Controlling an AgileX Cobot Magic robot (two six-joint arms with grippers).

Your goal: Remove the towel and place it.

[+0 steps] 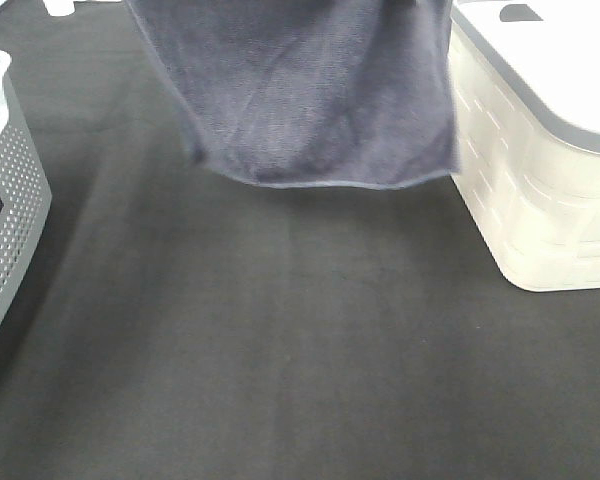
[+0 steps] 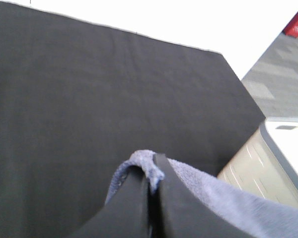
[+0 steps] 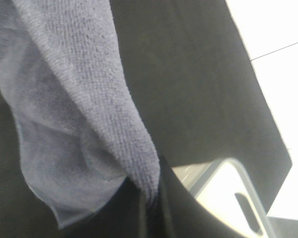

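A: Why is the towel (image 1: 310,90) hanging like a sheet above the table (image 1: 280,350)?

B: Each arm is pinching one upper corner; the left end effector (image 2: 153,171) is squeezing narrow on a bunched edge of it, and the right end effector (image 3: 150,191) is clamping the other corner the same way; held apart like that, it is spreading flat rather than crumpling.

A: Is it touching anything?

B: Its lower hem appears to be hanging clear of the table, between the grey perforated basket (image 1: 5,190) and the white lidded bin (image 1: 540,190); I am judging the height is sparing it any dragging.
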